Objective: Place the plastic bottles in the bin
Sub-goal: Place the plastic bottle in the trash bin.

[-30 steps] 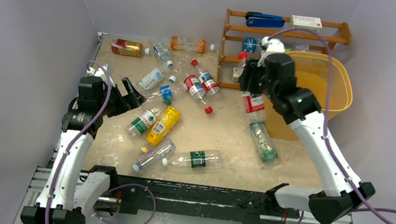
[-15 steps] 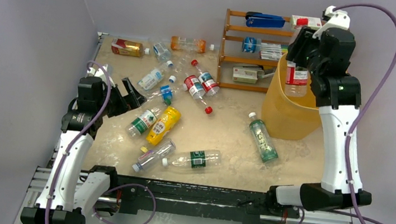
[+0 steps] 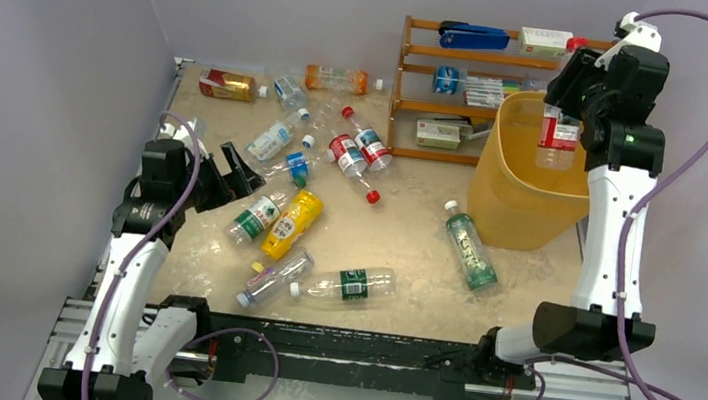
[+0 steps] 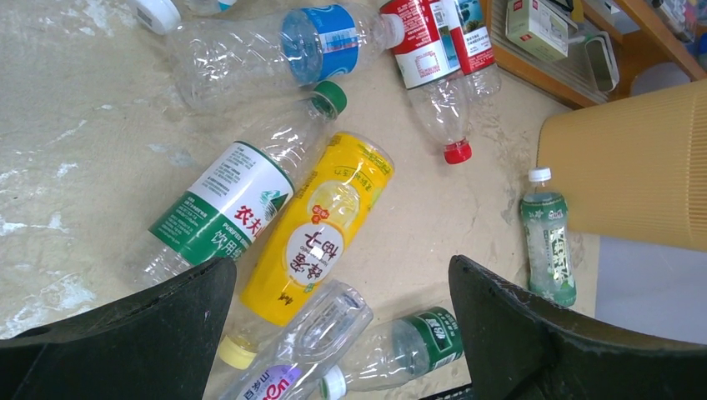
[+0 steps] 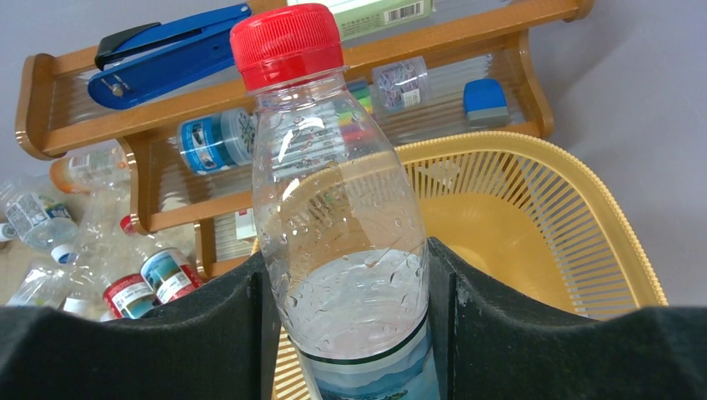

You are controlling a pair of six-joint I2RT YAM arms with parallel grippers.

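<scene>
My right gripper (image 3: 564,105) (image 5: 343,287) is shut on a clear, red-capped plastic bottle (image 3: 558,135) (image 5: 338,208), held upright over the open yellow-orange bin (image 3: 505,205) (image 5: 575,179) at the far right. Several plastic bottles lie on the table: a yellow one (image 3: 292,223) (image 4: 321,229), a green-labelled clear one (image 3: 255,217) (image 4: 225,200), a green tea one (image 3: 470,253) (image 4: 548,246) beside the bin, and two red-labelled ones (image 3: 356,150). My left gripper (image 3: 232,171) (image 4: 342,275) hangs open above the yellow bottle and holds nothing.
A brown wooden shelf rack (image 3: 407,70) stands behind the bin, bearing a blue stapler (image 3: 474,39) and a white box (image 3: 546,42). More bottles lie at the back left near the wall, among them an orange one (image 3: 336,79) and an amber one (image 3: 227,85).
My right arm has lifted the red-capped bottle from in front of the rack, up and to the right, until it hangs over the bin. The left arm has not moved.
</scene>
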